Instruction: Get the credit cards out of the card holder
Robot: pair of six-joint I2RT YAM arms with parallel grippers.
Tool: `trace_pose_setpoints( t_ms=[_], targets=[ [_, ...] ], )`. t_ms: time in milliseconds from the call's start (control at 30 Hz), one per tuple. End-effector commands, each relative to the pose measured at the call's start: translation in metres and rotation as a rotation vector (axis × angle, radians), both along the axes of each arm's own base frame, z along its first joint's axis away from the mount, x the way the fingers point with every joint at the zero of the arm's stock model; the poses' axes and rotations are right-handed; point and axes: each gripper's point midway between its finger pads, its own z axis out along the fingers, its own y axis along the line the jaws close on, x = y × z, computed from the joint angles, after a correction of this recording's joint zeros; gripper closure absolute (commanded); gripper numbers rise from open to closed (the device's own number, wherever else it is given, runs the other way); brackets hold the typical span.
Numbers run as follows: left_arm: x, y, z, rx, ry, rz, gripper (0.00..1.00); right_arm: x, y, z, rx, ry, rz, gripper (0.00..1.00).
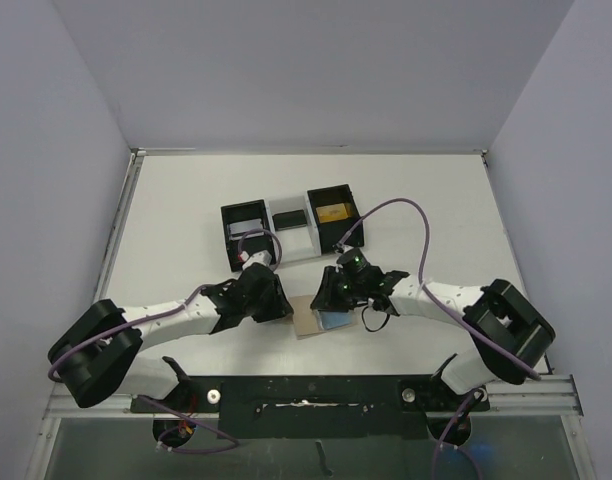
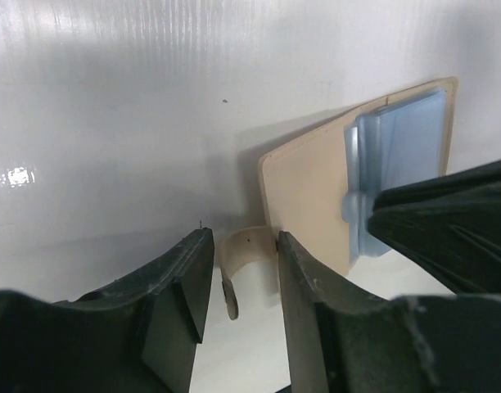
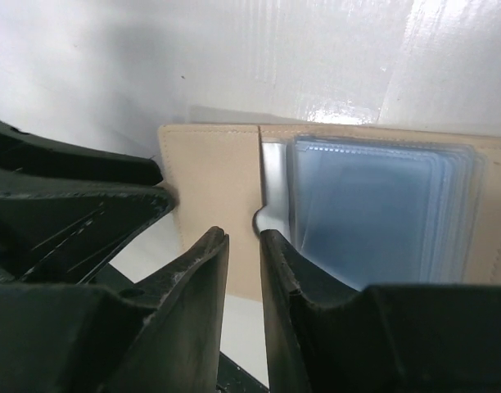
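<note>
Tabletop (image 3: pixel 111 65), card holder (image 3: pixel 209 172) beneath right tool (image 3: pixel 243 237)

White table (image 1: pixel 186 230), plain grey walls (image 1: pixel 316 70) on three sides, soft glare

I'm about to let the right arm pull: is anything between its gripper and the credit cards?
Yes, the clear plastic sleeves. The right gripper is at the edge of the credit cards, covered by the sleeves in the open card holder.
</note>
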Motion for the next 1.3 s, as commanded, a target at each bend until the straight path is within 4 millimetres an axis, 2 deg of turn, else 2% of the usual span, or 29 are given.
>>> trace_pose_setpoints(
  t_ms=[0,100,200,267,533,667,867,1033,1267],
  targets=[
    [0.014,-0.006,0.009,0.031,-0.047,-0.027,0.65,0.025,-0.009,0.044,0.001,-0.140,-0.061,0.75],
    [0.014,-0.010,0.010,0.033,-0.044,-0.045,0.69,0.030,-0.038,0.043,-0.096,-0.158,-0.147,0.69],
    [0.014,-0.013,0.012,0.019,-0.052,-0.061,0.71,0.027,-0.062,0.033,-0.164,-0.120,-0.195,0.63],
    [0.014,-0.014,0.014,0.015,-0.057,-0.068,0.74,0.026,-0.070,0.030,-0.188,-0.119,-0.196,0.60],
    [0.014,-0.018,0.017,0.009,-0.065,-0.098,0.81,0.023,-0.055,0.025,-0.165,-0.105,-0.102,0.59],
    [0.015,-0.019,0.018,0.005,-0.067,-0.100,0.82,0.022,-0.050,0.017,-0.177,-0.083,-0.087,0.59],
    [0.015,-0.021,0.018,0.005,-0.064,-0.107,0.85,0.019,-0.042,0.013,-0.167,-0.074,-0.057,0.70],
    [0.016,-0.023,0.019,0.004,-0.067,-0.111,0.89,0.019,-0.042,0.017,-0.172,-0.087,-0.053,0.79],
    [0.017,-0.024,0.018,0.008,-0.065,-0.117,0.91,0.019,-0.031,0.034,-0.101,-0.116,-0.026,0.82]
  ],
)
